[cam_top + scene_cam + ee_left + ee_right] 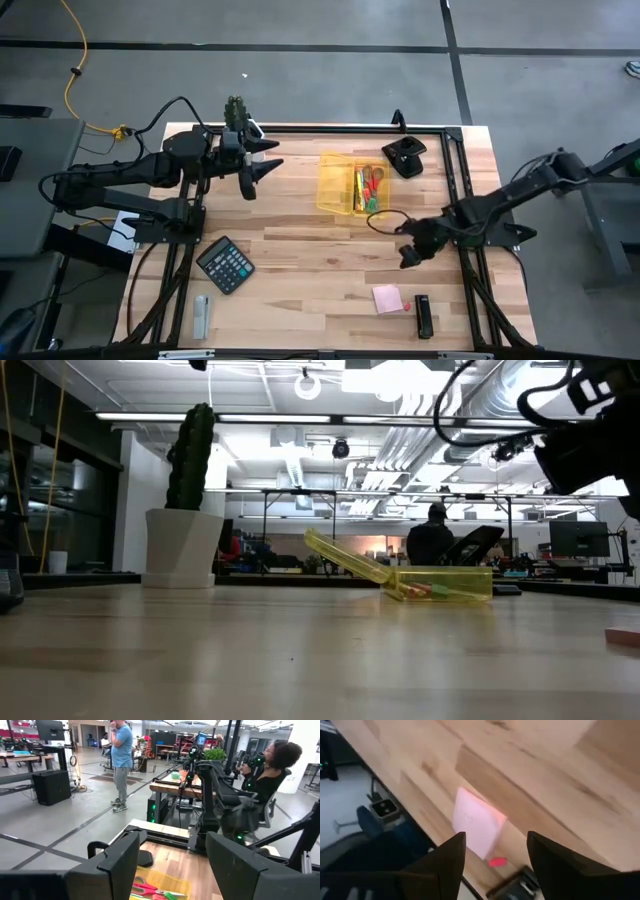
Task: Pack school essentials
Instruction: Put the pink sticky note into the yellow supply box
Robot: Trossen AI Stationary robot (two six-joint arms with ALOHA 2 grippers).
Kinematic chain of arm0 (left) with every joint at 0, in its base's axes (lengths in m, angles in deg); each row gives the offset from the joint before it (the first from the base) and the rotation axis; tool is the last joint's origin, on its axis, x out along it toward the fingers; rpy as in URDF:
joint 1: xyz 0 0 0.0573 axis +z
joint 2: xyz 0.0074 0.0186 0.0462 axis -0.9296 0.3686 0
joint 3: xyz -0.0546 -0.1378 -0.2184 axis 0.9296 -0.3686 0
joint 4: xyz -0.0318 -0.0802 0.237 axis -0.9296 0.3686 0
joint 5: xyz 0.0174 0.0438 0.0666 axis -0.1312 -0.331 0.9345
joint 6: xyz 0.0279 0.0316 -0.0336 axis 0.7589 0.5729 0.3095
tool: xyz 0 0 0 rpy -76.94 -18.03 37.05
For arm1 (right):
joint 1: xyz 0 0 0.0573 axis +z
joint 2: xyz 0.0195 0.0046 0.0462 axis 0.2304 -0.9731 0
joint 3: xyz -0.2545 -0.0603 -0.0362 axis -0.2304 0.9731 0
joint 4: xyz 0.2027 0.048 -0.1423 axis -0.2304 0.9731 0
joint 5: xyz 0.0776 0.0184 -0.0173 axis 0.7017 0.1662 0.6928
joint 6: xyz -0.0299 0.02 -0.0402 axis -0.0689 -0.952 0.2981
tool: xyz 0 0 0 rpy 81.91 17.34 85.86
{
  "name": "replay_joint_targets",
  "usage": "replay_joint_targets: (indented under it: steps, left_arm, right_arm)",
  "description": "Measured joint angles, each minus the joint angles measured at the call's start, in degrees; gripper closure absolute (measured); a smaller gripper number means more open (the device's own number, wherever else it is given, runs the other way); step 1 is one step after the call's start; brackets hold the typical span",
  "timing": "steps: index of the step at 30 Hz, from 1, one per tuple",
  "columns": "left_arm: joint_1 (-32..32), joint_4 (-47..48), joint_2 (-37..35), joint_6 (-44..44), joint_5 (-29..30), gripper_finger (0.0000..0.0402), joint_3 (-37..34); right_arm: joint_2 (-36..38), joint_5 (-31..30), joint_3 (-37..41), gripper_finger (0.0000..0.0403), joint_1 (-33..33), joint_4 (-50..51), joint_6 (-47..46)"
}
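A clear yellow case (350, 183) lies open on the table at the far middle. It holds red-handled scissors (373, 180), a pen and small green and red pieces. Its lid tilts up in the low view (345, 558). A pink sticky-note pad (388, 298) lies flat near the table's near edge, with a small red piece (406, 304) beside it. My right gripper (408, 257) is open and empty, above the table on the far side of the pad (477, 822). My left gripper (272, 158) is open and empty, left of the case, and its wrist view shows the scissors (150, 889).
A dark calculator (225, 264) and a grey metal bar (201, 315) lie at the near left. A black object (425, 316) lies right of the pad and another (404, 155) right of the case. A potted cactus (185, 510) stands at the far left. People show beyond the table (121, 760).
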Motion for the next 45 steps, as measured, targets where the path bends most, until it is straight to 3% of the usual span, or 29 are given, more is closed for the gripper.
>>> replay_joint_targets:
  steps: [8,24,45]
  left_arm:
    - [0.02,-0.01,0.00,0.00,0.27,0.0186,0.00]
    - [0.02,-0.02,0.00,-0.02,0.25,0.0186,0.00]
    - [0.02,0.00,0.00,0.00,1.39,0.0186,0.00]
  right_arm:
    - [-10.45,-1.36,-4.73,0.0199,5.66,-1.89,0.19]
    - [-27.18,-0.74,-6.29,0.0199,7.05,-13.31,0.99]
    - [-30.14,0.67,-6.95,0.0199,9.77,-14.91,-2.88]
